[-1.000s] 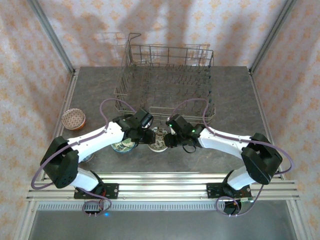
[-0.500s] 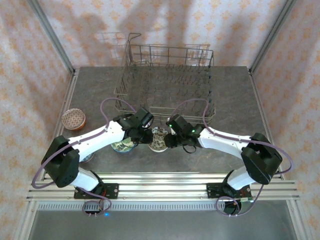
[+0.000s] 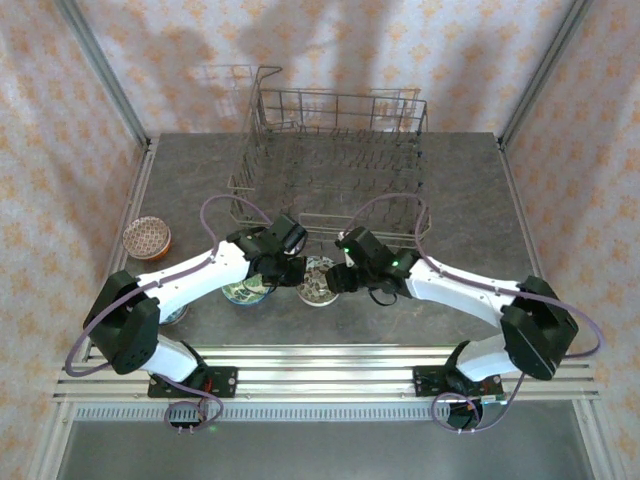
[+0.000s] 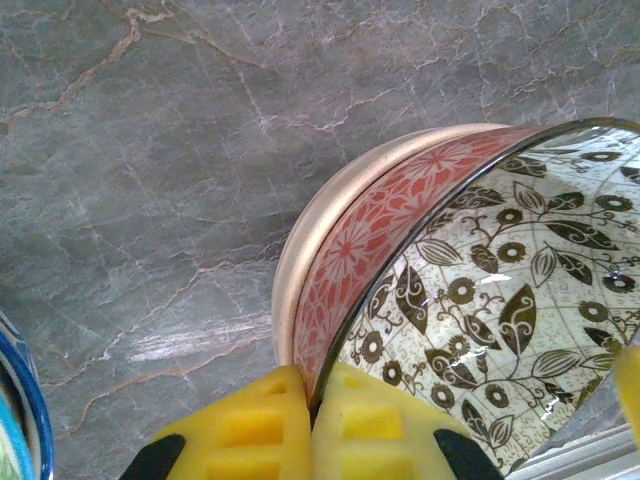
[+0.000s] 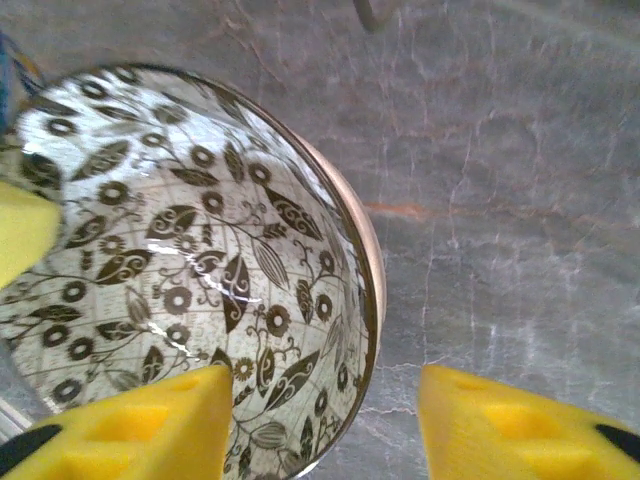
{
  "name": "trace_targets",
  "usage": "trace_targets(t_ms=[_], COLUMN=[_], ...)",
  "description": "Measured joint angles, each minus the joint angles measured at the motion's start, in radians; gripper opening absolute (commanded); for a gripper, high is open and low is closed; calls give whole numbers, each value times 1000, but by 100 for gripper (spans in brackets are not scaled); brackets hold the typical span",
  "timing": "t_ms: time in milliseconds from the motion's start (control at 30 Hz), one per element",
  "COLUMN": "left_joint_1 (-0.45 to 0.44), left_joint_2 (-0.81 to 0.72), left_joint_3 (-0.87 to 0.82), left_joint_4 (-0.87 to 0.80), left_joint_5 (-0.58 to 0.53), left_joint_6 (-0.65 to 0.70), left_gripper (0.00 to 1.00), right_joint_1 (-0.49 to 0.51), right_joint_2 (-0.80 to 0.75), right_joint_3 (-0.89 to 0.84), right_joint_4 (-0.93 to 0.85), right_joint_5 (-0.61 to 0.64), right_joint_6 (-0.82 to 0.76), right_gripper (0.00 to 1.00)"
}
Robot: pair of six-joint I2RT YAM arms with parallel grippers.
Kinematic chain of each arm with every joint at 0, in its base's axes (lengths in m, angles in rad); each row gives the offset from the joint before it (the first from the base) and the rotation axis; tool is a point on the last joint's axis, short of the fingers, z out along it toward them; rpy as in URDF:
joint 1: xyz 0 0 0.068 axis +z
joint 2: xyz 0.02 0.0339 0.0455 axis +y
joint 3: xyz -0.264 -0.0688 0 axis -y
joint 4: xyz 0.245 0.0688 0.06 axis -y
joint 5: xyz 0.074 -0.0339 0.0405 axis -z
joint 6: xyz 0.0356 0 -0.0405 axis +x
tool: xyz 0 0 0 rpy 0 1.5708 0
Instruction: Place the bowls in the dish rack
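Leaf-patterned bowl (image 4: 480, 330), red outside, rim pinched in the left end effector (image 4: 310, 398); grey wire dish rack (image 3: 330, 165) just beyond.

No writing, label, brand, number or sign can be read anywhere. The bowl (image 4: 480, 300) carries only a printed pattern of leaves and flowers, with no letters in it.

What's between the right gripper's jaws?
In the right wrist view, the rim of the leaf-patterned bowl and a strip of bare tabletop; jaws of the right gripper stand open astride it.
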Motion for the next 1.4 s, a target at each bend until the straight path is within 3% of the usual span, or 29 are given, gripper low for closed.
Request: trace_targets(t_ms=[200, 467, 800, 1100, 1400], left_joint_1=[0, 0, 0, -14, -22], left_joint_2=[-21, -129, -165, -166, -166], left_joint_3=[0, 0, 0, 35, 52], left_joint_4=[0, 2, 1, 2, 0], left_joint_5=[2, 31, 46, 64, 63], left_joint_6=[-3, -10, -9, -6, -6], left_gripper=[0, 0, 0, 0, 0], right_joint_1=[0, 0, 0, 0, 1], right_joint_2=[-73, -89, -113, -113, -119], right_joint_3=[4, 43, 117, 126, 126], right_joint_4=[-40, -98, -172, -242, -244], right_joint_5=[46, 62, 45, 48, 56], right_joint_6=[-10, -9, 10, 29, 53], right_gripper=[60, 56, 40, 40, 25])
